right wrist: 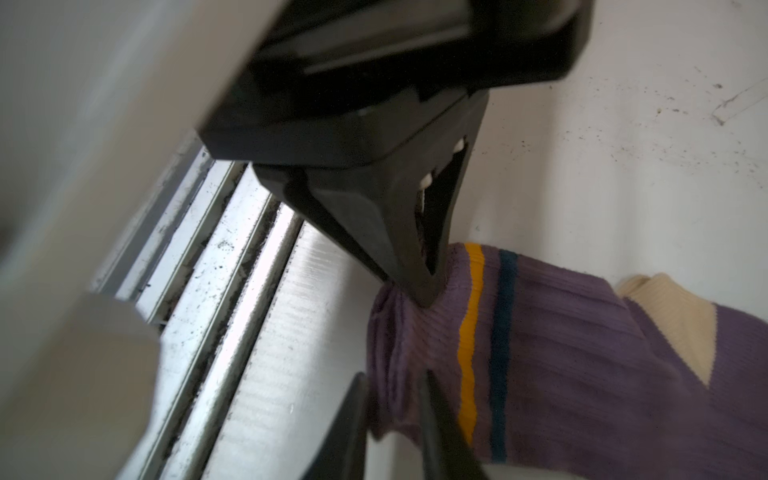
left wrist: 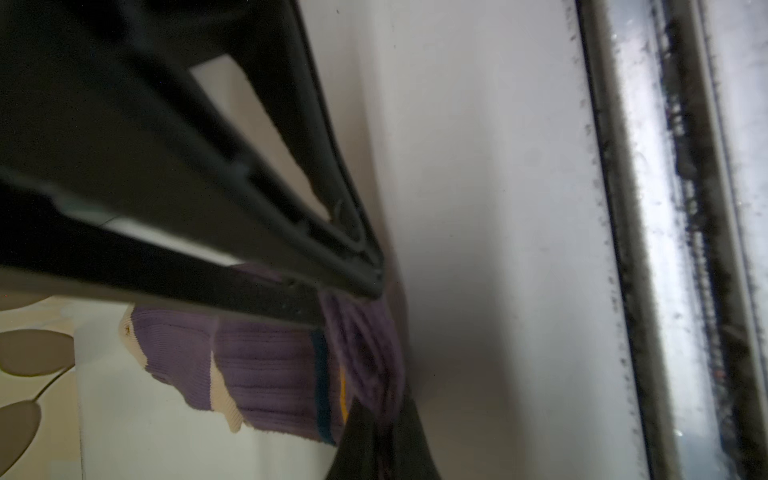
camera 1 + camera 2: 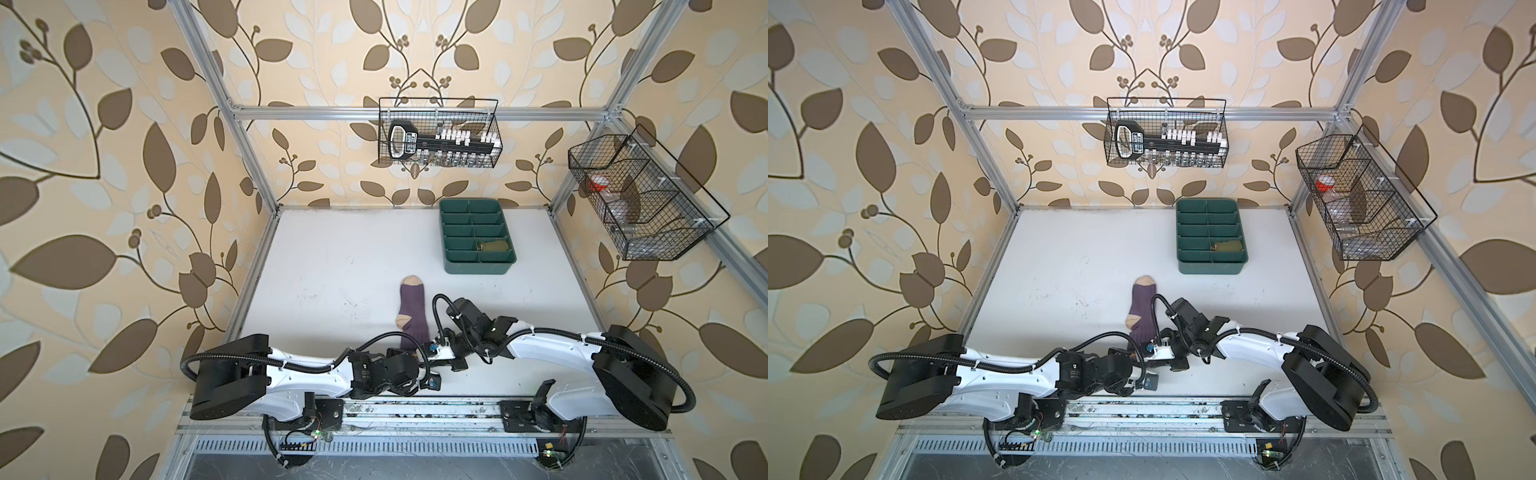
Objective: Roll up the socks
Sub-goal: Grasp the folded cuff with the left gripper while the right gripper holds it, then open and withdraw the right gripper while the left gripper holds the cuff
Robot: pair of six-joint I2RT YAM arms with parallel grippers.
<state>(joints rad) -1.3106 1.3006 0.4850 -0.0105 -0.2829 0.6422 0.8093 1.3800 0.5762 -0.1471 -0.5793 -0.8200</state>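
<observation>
The purple sock [image 3: 411,309] lies on the tabletop [image 3: 332,257], toe away, cuff toward the arms' bases, so rolling should run away from both. The left gripper [image 1: 429,289] is clamped on the cuff. The right gripper [image 1: 395,386], just beside, straddles it with jaws slightly parted, grip unclear.

Flat sock [image 3: 409,316] on table [image 3: 332,257], ctr-front. Divided tray [image 3: 478,268] behind it, to R, near back edge. Rolled sock [image 3: 494,246] in tray: R col, 2nd from front.
</observation>
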